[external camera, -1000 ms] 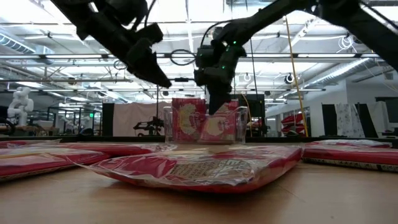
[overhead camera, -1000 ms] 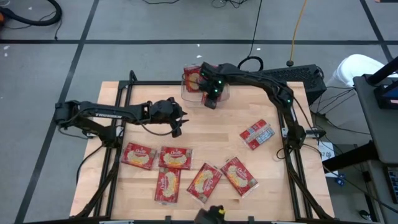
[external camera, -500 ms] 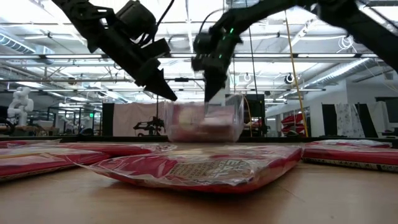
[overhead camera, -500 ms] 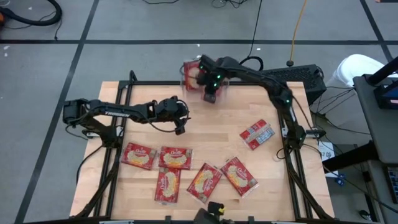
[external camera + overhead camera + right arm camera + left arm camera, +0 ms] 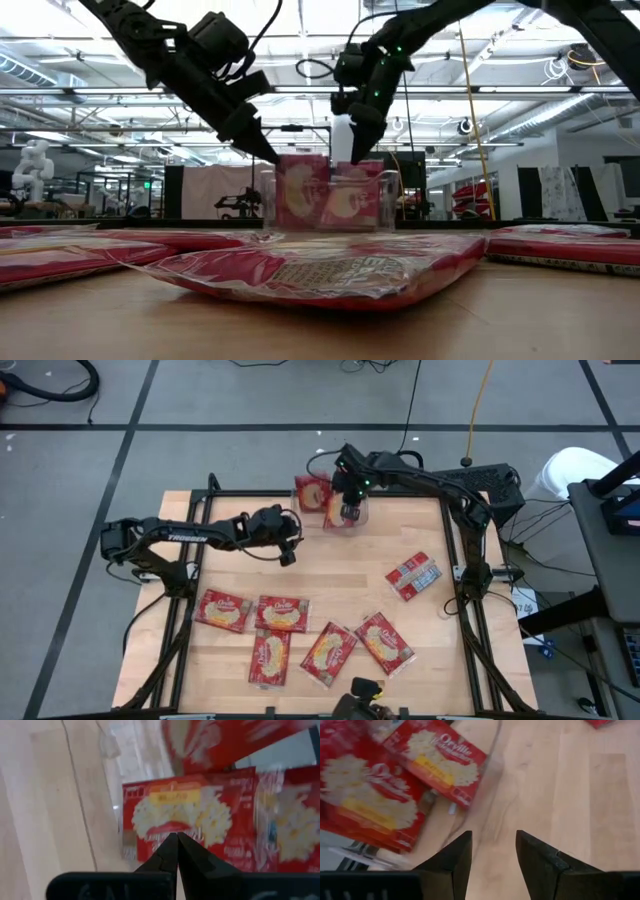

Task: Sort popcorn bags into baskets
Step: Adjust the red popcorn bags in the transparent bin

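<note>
My right jaws (image 5: 348,512) hang pressed together, empty, just above the bin (image 5: 357,512) where bags (image 5: 312,493) stand; my left jaws (image 5: 286,553) are spread, empty, beside it; next I likely open my right jaws and grip a bag in the bin.

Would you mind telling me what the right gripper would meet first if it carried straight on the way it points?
Probably the popcorn bag in the clear bin; the right gripper, shut, points at its front, though depth is unclear.

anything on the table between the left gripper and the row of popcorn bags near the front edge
Nothing: in the high view only bare wood lies between the left gripper, hanging open beside the clear bin, and the nearest popcorn bags.
</note>
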Robot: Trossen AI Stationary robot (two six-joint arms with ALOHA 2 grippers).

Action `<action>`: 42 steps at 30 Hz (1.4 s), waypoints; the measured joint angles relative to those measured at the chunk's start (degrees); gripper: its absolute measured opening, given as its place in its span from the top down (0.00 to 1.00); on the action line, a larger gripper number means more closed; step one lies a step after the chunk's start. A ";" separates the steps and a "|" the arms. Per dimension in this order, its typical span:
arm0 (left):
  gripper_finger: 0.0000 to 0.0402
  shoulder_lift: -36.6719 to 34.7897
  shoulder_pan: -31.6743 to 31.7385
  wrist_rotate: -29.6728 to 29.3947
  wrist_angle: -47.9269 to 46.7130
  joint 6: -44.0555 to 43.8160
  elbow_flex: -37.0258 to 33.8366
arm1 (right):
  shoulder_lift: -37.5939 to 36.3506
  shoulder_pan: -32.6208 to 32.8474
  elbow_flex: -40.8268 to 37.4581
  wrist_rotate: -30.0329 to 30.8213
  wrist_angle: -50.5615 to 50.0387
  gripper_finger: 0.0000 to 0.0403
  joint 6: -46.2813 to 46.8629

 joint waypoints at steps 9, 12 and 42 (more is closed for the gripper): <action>0.61 0.00 2.53 2.92 1.67 -0.01 -0.01 | -2.21 -1.59 -2.49 10.04 3.89 0.99 -4.94; 0.61 0.00 2.60 3.07 2.68 -0.07 -0.01 | -2.24 -3.00 -2.47 11.36 4.40 0.94 -5.83; 0.61 0.00 2.71 2.95 2.88 1.24 -0.01 | -2.20 -3.04 -16.24 14.39 21.69 0.76 -16.08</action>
